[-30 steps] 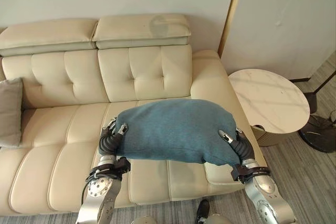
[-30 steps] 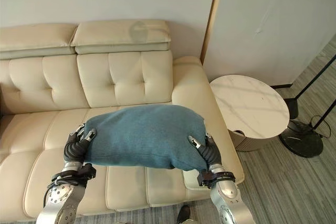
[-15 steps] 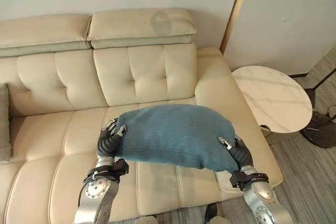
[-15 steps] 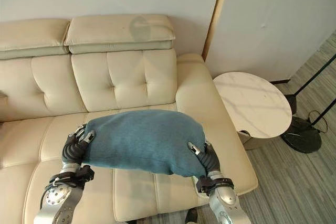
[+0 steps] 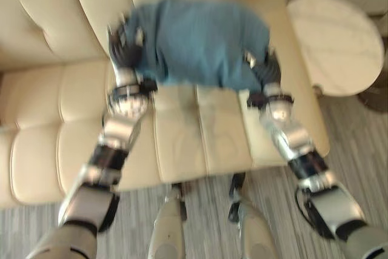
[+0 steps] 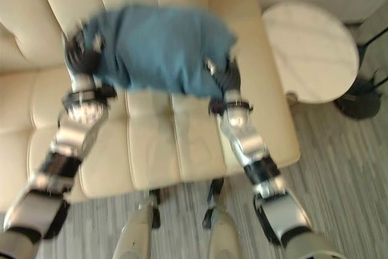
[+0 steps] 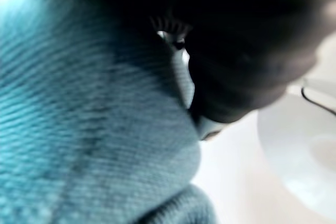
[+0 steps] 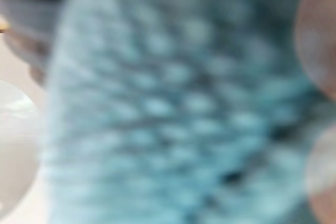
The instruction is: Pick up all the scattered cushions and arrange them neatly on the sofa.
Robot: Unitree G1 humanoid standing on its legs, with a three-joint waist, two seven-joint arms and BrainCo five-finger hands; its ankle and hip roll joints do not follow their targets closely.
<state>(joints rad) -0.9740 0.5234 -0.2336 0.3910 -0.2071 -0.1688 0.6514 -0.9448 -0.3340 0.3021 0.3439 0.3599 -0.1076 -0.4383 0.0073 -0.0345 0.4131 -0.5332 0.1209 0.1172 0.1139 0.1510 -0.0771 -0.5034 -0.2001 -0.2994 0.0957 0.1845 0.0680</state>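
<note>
- Left eye view: I hold the teal cushion (image 5: 197, 40) between my two hands, above the seat of the cream sofa (image 5: 182, 131) and close in front of its backrest. My left hand (image 5: 124, 43) clasps the cushion's left end and my right hand (image 5: 262, 68) its right end; the fingers on each side press into the fabric, though the blur hides how far they curl.
- Right eye view: the cushion spans the sofa's right-hand seat, and a round white table (image 6: 309, 50) stands just beside the sofa's right arm.
- Left wrist view: knitted teal fabric lies right against my dark hand cover (image 7: 247, 45).
- Right wrist view: teal weave sits hard against the camera.
</note>
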